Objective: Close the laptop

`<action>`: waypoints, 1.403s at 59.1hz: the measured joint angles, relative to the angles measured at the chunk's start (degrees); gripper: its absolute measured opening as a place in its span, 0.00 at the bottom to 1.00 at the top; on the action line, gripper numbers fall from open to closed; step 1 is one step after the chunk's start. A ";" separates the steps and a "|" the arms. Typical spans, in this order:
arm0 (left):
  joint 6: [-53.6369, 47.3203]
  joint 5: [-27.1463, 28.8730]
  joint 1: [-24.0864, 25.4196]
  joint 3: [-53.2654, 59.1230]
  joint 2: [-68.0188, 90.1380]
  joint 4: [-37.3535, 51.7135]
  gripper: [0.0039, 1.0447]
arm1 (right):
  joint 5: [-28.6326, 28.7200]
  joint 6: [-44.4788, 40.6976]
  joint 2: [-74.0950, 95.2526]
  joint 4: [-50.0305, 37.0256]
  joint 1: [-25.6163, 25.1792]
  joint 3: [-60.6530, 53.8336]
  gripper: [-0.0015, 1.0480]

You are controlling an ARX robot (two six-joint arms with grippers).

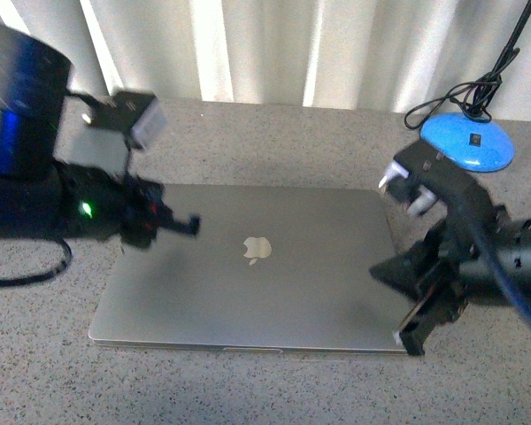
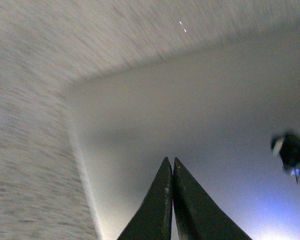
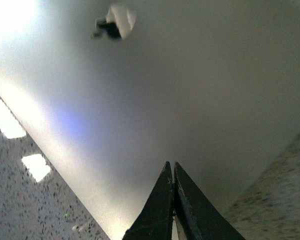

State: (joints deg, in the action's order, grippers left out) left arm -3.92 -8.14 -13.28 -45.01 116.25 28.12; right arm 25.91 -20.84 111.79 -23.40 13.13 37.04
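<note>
Speckled grey tabletop (image 1: pixel 274 133) across the whole view. Toward the far right, resting on it, a round blue domed disc (image 1: pixel 467 143) with a small dark mark on top. Tangled black cable (image 1: pixel 478 99) looped just behind it. Pale pleated curtain (image 1: pixel 274 44) along the table's back edge.

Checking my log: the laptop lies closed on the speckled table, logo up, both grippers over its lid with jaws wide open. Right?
No: the jaws are shut, not open. The wrist views show the left gripper and the right gripper shut tight over the laptop, which does lie closed, logo up, on the table.
</note>
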 joint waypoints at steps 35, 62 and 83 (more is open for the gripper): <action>29.33 30.88 17.94 15.41 -35.01 16.81 0.38 | -4.15 15.43 -45.22 5.01 -14.84 -7.98 0.34; 8.41 2.58 18.84 25.90 -40.44 27.89 0.41 | -24.94 19.04 -45.53 -22.51 -13.35 -19.39 0.59; 4.70 8.09 14.14 36.46 -54.31 24.55 0.03 | -25.53 19.58 -57.99 -21.77 -13.22 -29.00 0.01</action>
State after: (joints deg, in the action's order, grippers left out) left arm 0.78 -0.05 0.86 -8.56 61.93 52.66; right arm 0.38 -1.26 53.80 -45.17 -0.10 8.03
